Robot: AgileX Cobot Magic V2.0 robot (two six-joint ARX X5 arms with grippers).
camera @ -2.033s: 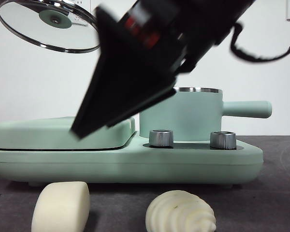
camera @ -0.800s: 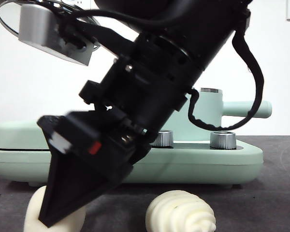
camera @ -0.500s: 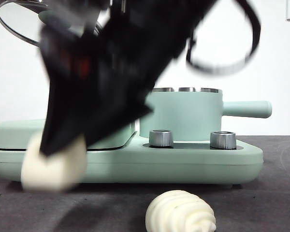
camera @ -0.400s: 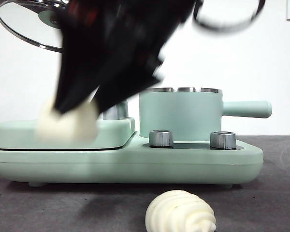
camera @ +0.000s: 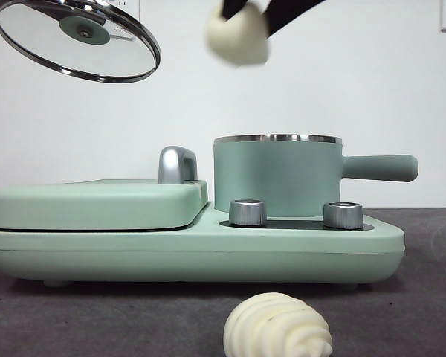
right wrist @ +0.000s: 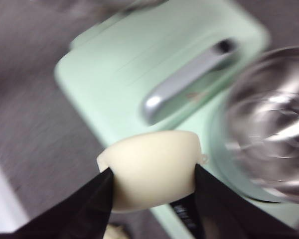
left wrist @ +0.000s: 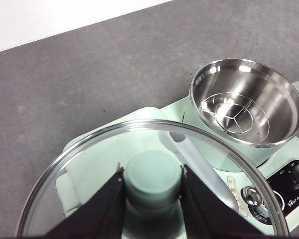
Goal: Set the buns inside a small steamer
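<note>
My right gripper (right wrist: 152, 179) clamps the smooth cream bun (camera: 238, 37) high above the pale mint steamer pot (camera: 277, 175), slightly off-centre; releasing early risks clipping the steel rim. My left gripper (left wrist: 152, 181) grips the glass lid (camera: 76, 41).

Smooth bun (camera: 238, 39) airborne; ridged bun (camera: 277, 327) on table; steamer (camera: 276, 175) lidless.

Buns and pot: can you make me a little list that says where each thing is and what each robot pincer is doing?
smooth bun: held high in the air, left of the pot's middle
right pincer: shut on the smooth bun
swirly bun: on the table, in front of the cooker
small steamer: open, nothing inside but a wire rack
glass lid: held up in the air, tilted
left pincer: shut on the lid's green knob
</note>
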